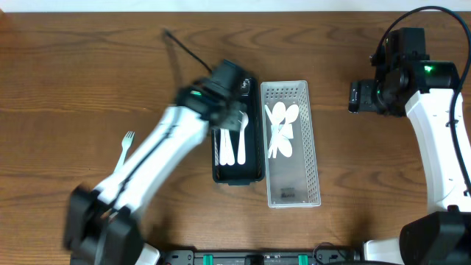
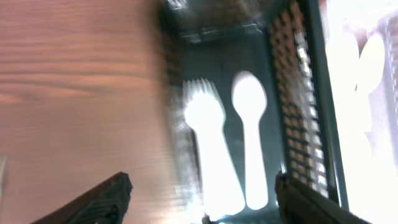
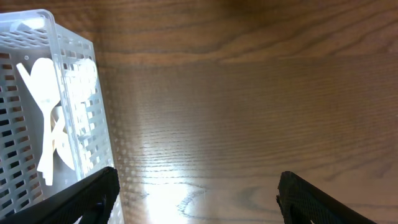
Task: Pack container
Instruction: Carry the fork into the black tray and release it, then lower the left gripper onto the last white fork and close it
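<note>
A black slotted tray point(image 1: 257, 151) holds a white fork point(image 2: 211, 152) and a white spoon point(image 2: 250, 137); both also show in the overhead view point(image 1: 233, 143). Beside it on the right stands a white perforated container point(image 1: 313, 158) with several white spoons point(image 1: 281, 126), also in the right wrist view point(image 3: 46, 118). A loose white fork point(image 1: 125, 147) lies on the table to the left. My left gripper point(image 2: 202, 208) is open and empty over the black tray's far end. My right gripper point(image 3: 196, 199) is open and empty over bare wood, right of the white container.
A black cable point(image 1: 188, 51) sticks out from the left arm above the wooden table point(image 1: 81, 81). The trays sit side by side at the table's middle.
</note>
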`<state>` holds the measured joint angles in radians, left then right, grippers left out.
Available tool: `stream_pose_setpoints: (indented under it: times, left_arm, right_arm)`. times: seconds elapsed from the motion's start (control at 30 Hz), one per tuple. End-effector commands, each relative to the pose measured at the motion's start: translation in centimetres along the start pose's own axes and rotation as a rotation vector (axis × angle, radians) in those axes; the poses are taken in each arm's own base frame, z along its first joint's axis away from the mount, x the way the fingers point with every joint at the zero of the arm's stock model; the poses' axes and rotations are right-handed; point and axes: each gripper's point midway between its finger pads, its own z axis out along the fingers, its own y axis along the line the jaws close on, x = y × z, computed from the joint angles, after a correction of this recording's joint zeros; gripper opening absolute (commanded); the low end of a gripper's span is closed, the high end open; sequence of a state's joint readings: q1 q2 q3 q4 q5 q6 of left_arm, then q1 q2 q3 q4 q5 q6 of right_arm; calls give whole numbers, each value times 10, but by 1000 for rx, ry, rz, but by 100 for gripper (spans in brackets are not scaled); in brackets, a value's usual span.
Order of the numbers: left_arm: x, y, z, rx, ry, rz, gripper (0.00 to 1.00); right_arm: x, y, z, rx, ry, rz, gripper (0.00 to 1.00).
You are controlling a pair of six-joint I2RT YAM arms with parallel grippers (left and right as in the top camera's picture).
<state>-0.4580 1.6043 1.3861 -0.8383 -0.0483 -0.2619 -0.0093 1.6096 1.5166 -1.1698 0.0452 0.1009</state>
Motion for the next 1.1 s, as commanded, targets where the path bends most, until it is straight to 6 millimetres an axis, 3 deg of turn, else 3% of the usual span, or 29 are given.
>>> stream_pose_setpoints:
  times: [0.0, 0.17, 0.37, 0.43, 0.67, 1.07]
  left_arm:
    - [-22, 68, -46, -95, -105, -110, 78]
    - [-2, 169, -60, -211, -45, -270, 82]
    - [34, 228, -19, -156, 124, -338, 85]
    - [46, 243, -1, -156, 191, -342, 91]
    - [85, 259, 57, -107, 401, -320, 95]
    - [102, 264, 103, -67, 483, -244, 92]
  right_arm:
    - [0, -3, 0, 12, 0, -9, 85]
    - [0, -3, 0, 12, 0, -8, 85]
    - [0, -3, 0, 12, 0, -8, 85]
    - [0, -3, 0, 12, 0, -8, 85]
    - [0, -3, 0, 12, 1, -8, 85]
    - [0, -3, 0, 12, 0, -8, 85]
